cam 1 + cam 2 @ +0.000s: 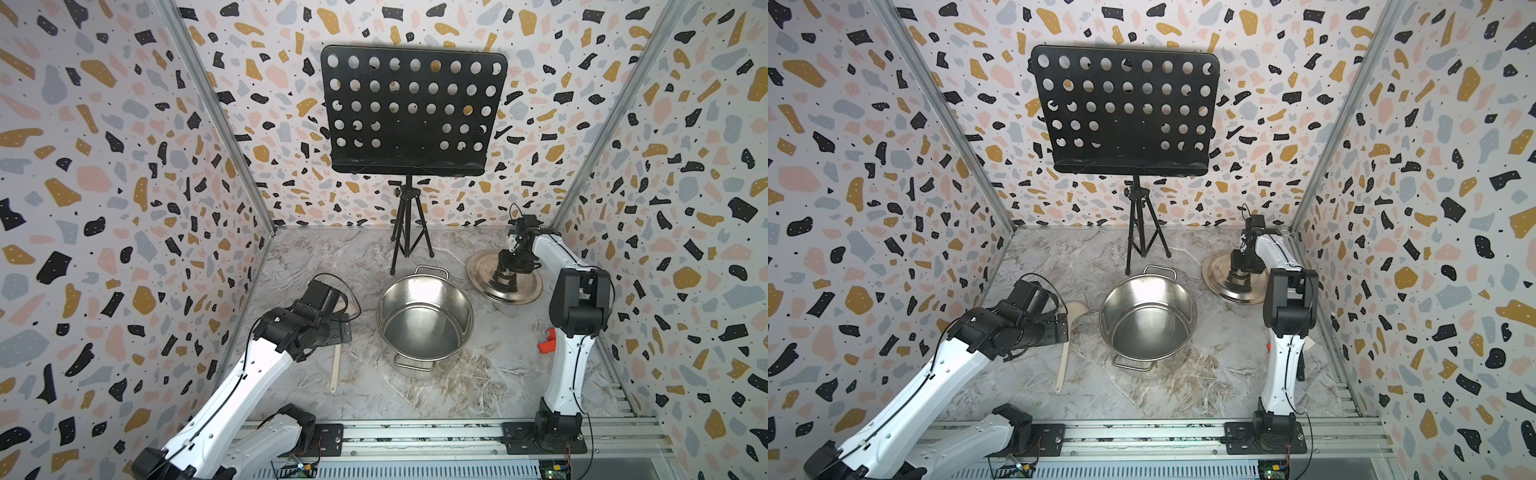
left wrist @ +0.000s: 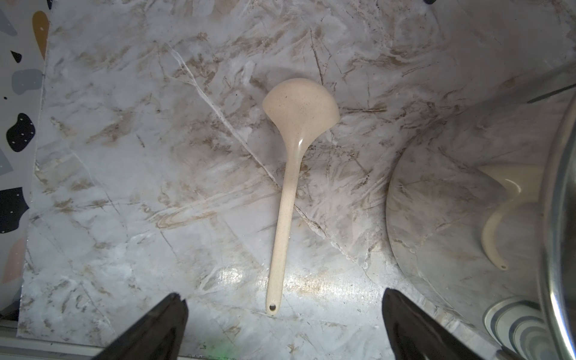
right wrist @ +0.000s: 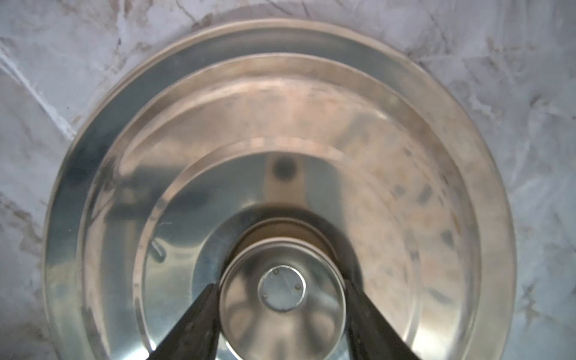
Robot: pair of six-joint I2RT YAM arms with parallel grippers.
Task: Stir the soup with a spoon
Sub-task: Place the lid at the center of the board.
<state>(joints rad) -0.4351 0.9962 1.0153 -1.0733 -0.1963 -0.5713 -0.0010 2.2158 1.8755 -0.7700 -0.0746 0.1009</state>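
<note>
Left pincer (image 2: 282, 294) gapes over the long cream plastic ladle (image 2: 288, 187) (poised to grasp); right pincer (image 3: 282, 283) clamps the round steel lid (image 3: 280, 109) aside by its knob (image 3: 249, 314).

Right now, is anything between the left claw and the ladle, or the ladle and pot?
Nothing visible. The open left gripper hovers over the ladle; the stockpot beside it is uncovered; the right gripper holds its lid aside.

No writing, label, brand, number or sign can be read on the pot (image 1: 424, 299), ladle (image 2: 290, 187), lid (image 3: 280, 124), stand (image 1: 409, 135) or anywhere else in view.
</note>
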